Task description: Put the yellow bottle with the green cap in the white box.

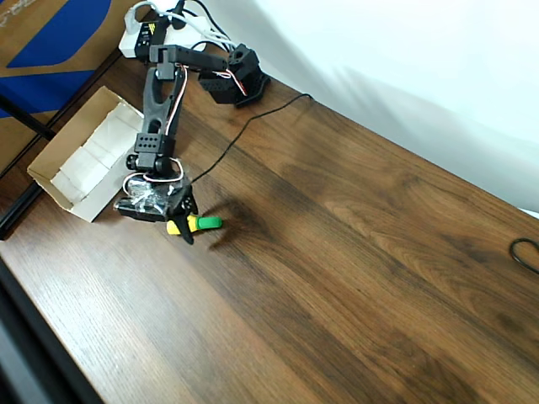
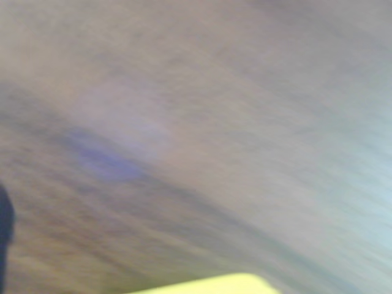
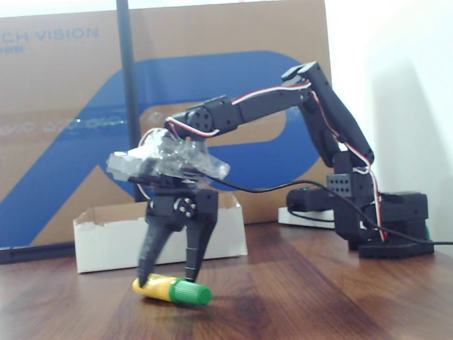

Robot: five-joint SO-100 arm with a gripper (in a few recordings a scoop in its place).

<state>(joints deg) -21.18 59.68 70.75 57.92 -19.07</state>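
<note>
The overhead view is bright and fairly sharp. The wooden table (image 1: pixel 354 252) carries a soft pale sheen at its lower left, and the white wall (image 1: pixel 404 59) at the upper right is washed out nearly to plain white. A short dark shadow (image 1: pixel 240 227) lies on the wood just right of the bottle (image 1: pixel 195 224), so light seems to come from the left.

The wrist view is badly smeared: streaks of brown and grey, a bluish smudge (image 2: pixel 107 162), and a yellow patch (image 2: pixel 214 284) at the bottom edge, possibly the bottle.

The fixed view is evenly lit but soft, with the gripper (image 3: pixel 168 275) slightly blurred. The wall (image 3: pixel 396 78) at the right glares white.
</note>
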